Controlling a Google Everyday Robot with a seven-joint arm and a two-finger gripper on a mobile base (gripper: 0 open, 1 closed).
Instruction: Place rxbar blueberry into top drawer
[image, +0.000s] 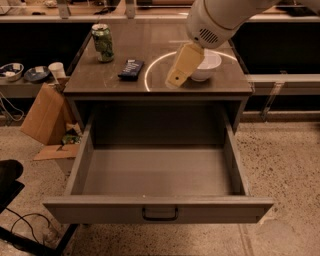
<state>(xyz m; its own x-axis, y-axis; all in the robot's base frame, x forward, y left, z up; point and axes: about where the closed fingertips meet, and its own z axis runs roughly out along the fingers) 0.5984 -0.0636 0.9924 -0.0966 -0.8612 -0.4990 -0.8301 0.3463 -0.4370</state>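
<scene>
The top drawer (158, 212) of the grey cabinet (100, 84) stands wide open, its flat front nearest the camera with a small dark pull handle (160, 215) at centre and its grey floor in plain view.

The rxbar blueberry (131, 69) is not in it. The bar lies flat on the cabinet top, left of centre (a dark navy wrapper with pale lettering), angled slightly, just beside the left edge of a thin white ring (149, 75) marked or lit on the surface. A green soda can (103, 43) stands upright behind and to the left of the bar, near it but apart.

The robot's white arm (220, 19) reaches in from the upper right. Its tan gripper (178, 76) points down and to the left over the middle of the cabinet top, inside the ring, to the right of the bar and clear of it. Whether the claw is released or clenched cannot be told; nothing is seen in its grasp. A white bowl (209, 64) sits just right of the gripper, partly hidden by it.

A cardboard box (46, 116) leans beside the cabinet on the speckled floor (285, 165).
</scene>
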